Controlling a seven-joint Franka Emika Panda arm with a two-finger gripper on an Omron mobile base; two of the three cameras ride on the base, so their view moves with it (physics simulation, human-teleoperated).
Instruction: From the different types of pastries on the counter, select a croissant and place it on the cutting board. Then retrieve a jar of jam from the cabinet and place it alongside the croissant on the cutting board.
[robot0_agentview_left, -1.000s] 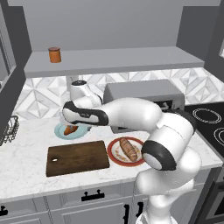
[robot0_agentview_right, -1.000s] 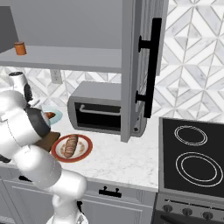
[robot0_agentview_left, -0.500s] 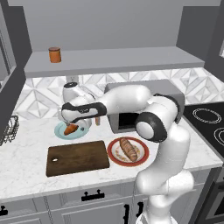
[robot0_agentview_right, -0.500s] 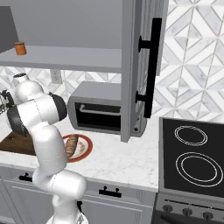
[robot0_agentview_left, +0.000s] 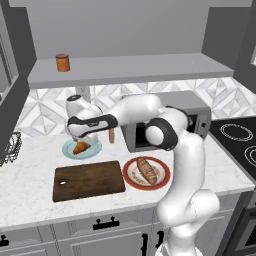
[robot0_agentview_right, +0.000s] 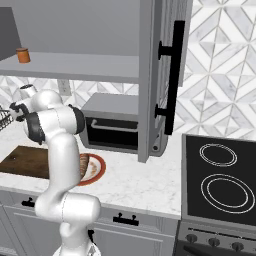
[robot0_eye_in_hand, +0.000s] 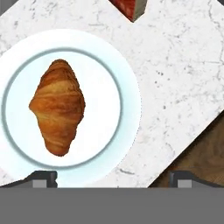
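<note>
Jaws stand wide apart, empty, poised above the croissant (robot0_eye_in_hand: 57, 107), which lies on a light blue plate (robot0_eye_in_hand: 127, 100) on the bench (robot0_eye_in_hand: 183, 65). The cutting board (robot0_agentview_left: 89, 180) lies bare just in front of that plate. The jar of jam (robot0_agentview_left: 62, 62) stands on the cabinet shelf (robot0_agentview_left: 135, 67).

Legible text, labels, brands, numbers, signs: none found on any surface in view
</note>
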